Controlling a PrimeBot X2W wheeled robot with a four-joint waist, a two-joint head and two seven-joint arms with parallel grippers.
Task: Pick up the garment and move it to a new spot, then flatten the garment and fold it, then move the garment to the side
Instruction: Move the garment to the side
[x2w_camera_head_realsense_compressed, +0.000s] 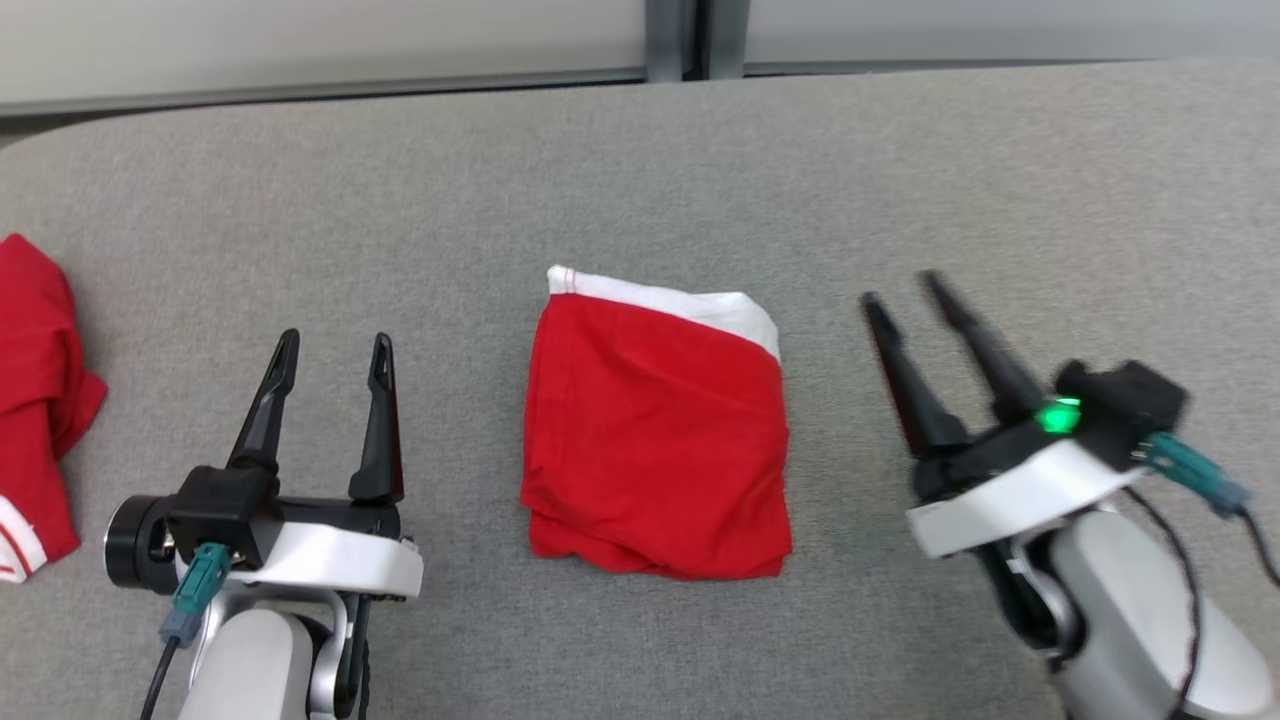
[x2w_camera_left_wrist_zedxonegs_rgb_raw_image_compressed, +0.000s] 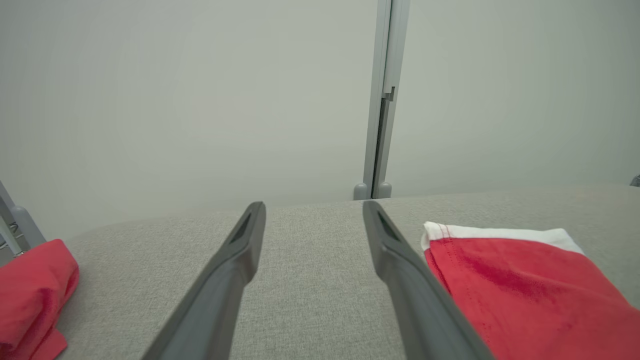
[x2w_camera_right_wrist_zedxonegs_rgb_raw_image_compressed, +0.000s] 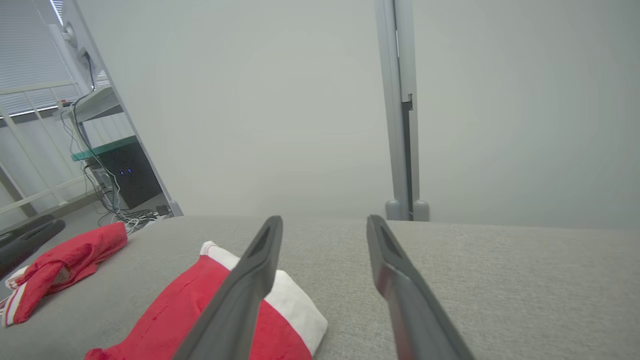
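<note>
The folded red garment (x2w_camera_head_realsense_compressed: 655, 440) lies in the middle of the grey table (x2w_camera_head_realsense_compressed: 640, 170), between both claws. The left gripper (x2w_camera_head_realsense_compressed: 336, 340) and the right gripper (x2w_camera_head_realsense_compressed: 901, 288) are spread and hold nothing. Another red cloth (x2w_camera_head_realsense_compressed: 35, 400) lies far left.

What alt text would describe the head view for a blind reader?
A folded red garment lies on a grey table between the open, empty left gripper and right gripper. A second red garment sits far left.
</note>
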